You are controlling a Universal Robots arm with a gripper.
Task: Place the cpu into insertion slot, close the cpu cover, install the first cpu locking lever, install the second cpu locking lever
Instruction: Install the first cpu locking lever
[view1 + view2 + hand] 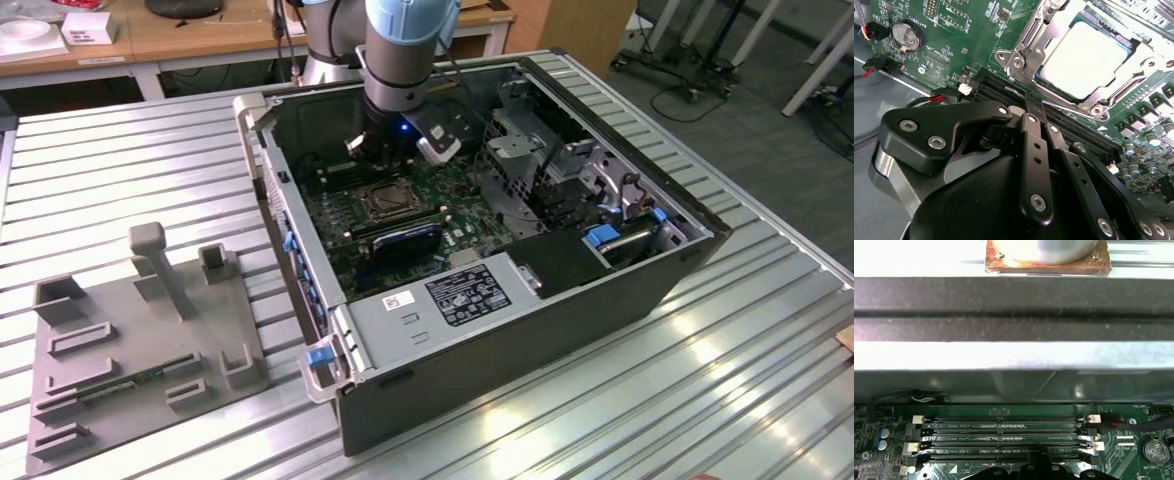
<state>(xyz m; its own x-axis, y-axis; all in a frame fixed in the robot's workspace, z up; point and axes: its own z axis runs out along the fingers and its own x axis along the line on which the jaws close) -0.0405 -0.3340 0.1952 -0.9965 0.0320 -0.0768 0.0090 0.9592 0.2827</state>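
Ribbed metal counter [120, 170] bears open computer case [561, 330]; claw [1035, 109] pressed together, empty, beside cpu cover [1026, 45] lying over cpu [1086, 55], and locking it likely wants slow, level pressure.

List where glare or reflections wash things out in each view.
Second wrist view: glare bleaches the cpu near white. First wrist view: the case's metal edge glows overexposed. Exterior view: light streaks reflect off the ribbed table.
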